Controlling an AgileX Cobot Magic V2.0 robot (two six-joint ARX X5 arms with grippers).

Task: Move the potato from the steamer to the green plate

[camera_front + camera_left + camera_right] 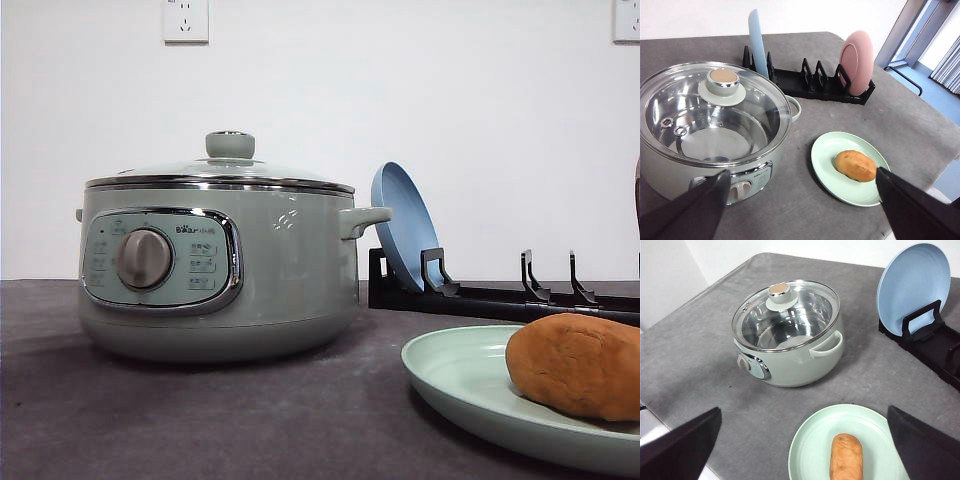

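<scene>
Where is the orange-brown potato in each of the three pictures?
Front view: the orange-brown lumpy potato lies at the lower right, on the pale green round plate.
Left wrist view: lower right of centre, on the same plate, right of the sage-green round steamer pot.
Right wrist view: bottom centre, on the plate.
Shared landmark: the upright blue plate in the black rack.

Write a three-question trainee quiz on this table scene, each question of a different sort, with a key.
1. True or false: the potato lies on the green plate.
2. The steamer has its glass lid: A) on, B) off beside it, C) on the rack.
3. Fill in: the plate beside the steamer in the dish rack is ____ in colour.

Key: 1 true. 2 A; the pot looks empty through the glass. 3 blue; a pink plate stands at the rack's other end.
</scene>
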